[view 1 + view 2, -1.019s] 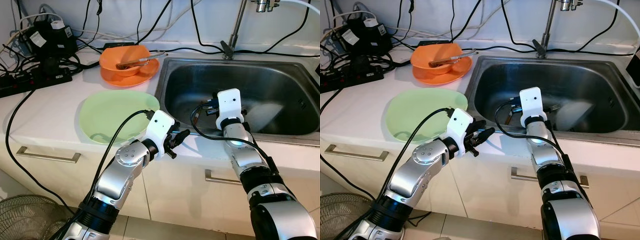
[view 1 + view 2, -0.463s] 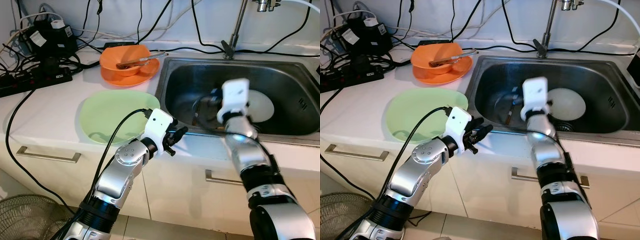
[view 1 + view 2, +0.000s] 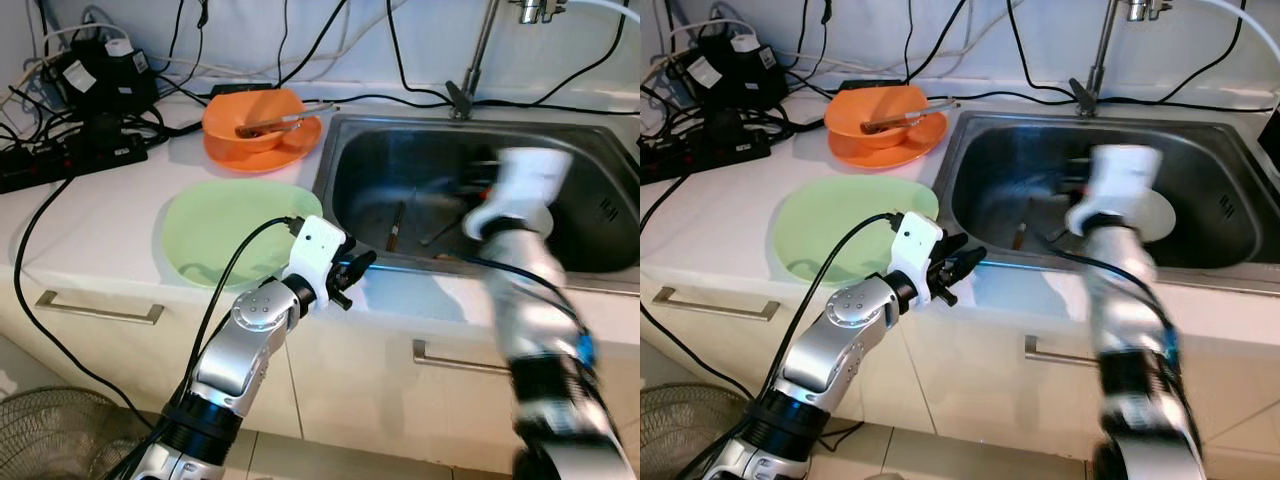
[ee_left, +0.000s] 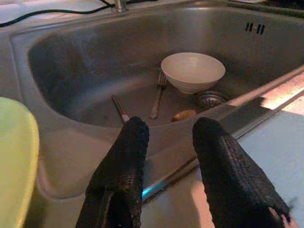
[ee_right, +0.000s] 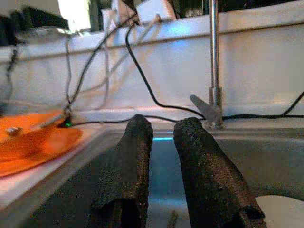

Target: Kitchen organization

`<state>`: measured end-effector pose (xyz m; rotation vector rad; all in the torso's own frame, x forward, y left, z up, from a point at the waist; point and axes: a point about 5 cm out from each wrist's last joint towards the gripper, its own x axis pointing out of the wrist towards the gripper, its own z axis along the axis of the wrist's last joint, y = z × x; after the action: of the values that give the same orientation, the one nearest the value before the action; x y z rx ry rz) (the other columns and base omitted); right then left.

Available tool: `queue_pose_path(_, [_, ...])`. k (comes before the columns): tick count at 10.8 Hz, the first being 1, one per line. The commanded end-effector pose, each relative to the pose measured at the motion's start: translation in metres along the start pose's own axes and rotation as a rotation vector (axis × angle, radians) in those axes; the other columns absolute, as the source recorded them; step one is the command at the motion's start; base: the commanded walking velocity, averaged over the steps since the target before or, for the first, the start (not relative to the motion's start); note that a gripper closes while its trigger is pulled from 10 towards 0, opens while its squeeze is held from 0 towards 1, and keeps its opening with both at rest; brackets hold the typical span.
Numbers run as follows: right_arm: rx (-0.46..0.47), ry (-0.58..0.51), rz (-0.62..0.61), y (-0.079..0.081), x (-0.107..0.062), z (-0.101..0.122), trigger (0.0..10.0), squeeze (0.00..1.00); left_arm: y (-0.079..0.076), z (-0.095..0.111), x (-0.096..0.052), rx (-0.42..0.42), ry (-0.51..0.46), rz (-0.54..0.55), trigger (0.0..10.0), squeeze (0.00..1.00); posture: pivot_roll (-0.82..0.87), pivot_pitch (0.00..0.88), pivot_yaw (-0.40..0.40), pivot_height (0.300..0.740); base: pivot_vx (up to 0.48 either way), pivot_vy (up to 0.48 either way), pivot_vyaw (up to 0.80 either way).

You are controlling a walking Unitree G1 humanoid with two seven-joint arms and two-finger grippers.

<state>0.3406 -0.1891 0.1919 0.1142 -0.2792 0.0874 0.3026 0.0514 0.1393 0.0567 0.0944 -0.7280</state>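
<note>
the right gripper (image 5: 159, 166) is hovering over the sink (image 3: 560, 150), blurred in the head views, its fingers standing slightly apart and holding nothing; its wrist camera is looking toward the faucet (image 5: 212, 61) and the back wall. the left gripper (image 4: 168, 161) is resting at the counter's front edge beside the basin, fingers apart and empty, just past the green plate (image 3: 215, 230).

inside the sink a white bowl (image 4: 192, 71) is sitting upright near the drain (image 4: 211, 99), with a fork (image 4: 157, 97), a brown-handled utensil (image 4: 119, 108) and a small tan scrap (image 4: 183, 115) lying on the steel floor beside it. on the counter an orange bowl (image 3: 250, 118) is standing on an orange plate (image 3: 295, 145) with tongs across it.

the step in hand looks like clearing the sink; the next move is probably calling for the right gripper to lower onto the white bowl's rim or the fork and close.

no brand, label or writing is readable anywhere.
</note>
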Motion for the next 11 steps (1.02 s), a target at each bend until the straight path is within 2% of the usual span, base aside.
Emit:
queue_pose_path(1, [0.020, -0.019, 0.014, -0.004, -0.006, 0.007, 10.0, 0.00, 0.005, 0.002, 0.000, 0.004, -0.011, 0.029, 10.0, 0.00, 0.00, 0.000, 0.055, 0.740, 0.000, 0.000, 0.00])
queue_pose_path(3, [0.022, -0.031, 0.011, -0.004, -0.029, 0.001, 10.0, 0.00, 0.012, 0.005, -0.001, -0.004, -0.047, 0.086, 10.0, 0.00, 0.00, 0.000, 0.059, 0.740, 0.000, 0.000, 0.00])
queue_pose_path(5, [0.024, -0.003, -0.020, 0.005, -0.054, -0.017, 10.0, 0.00, 0.020, 0.009, -0.002, -0.012, -0.091, 0.138, 10.0, 0.00, 0.00, 0.000, 0.065, 0.740, 0.000, 0.000, 0.00])
queue_pose_path(6, [-0.006, 0.021, -0.069, 0.004, -0.065, -0.030, 10.0, 0.00, 0.021, 0.008, -0.002, -0.008, -0.094, 0.142, 10.0, 0.00, 0.00, 0.000, 0.068, 0.740, 0.000, 0.000, 0.00])
queue_pose_path(7, [-0.070, 0.022, -0.069, 0.006, -0.072, -0.036, 10.0, 0.00, 0.020, 0.008, -0.002, -0.012, -0.101, 0.142, 10.0, 0.00, 0.00, 0.000, 0.070, 0.740, 0.000, 0.000, 0.00])
queue_pose_path(8, [-0.059, 0.017, -0.092, 0.006, -0.075, -0.038, 10.0, 0.00, 0.020, 0.008, -0.002, -0.019, -0.115, 0.145, 10.0, 0.00, 0.00, 0.000, 0.072, 0.740, 0.000, 0.000, 0.00])
queue_pose_path(11, [-0.106, -0.049, -0.142, 0.002, -0.068, -0.028, 10.0, 0.00, 0.024, 0.016, -0.004, -0.033, -0.208, 0.197, 10.0, 0.00, 0.00, 0.000, 0.074, 0.740, 0.000, 0.000, 0.00])
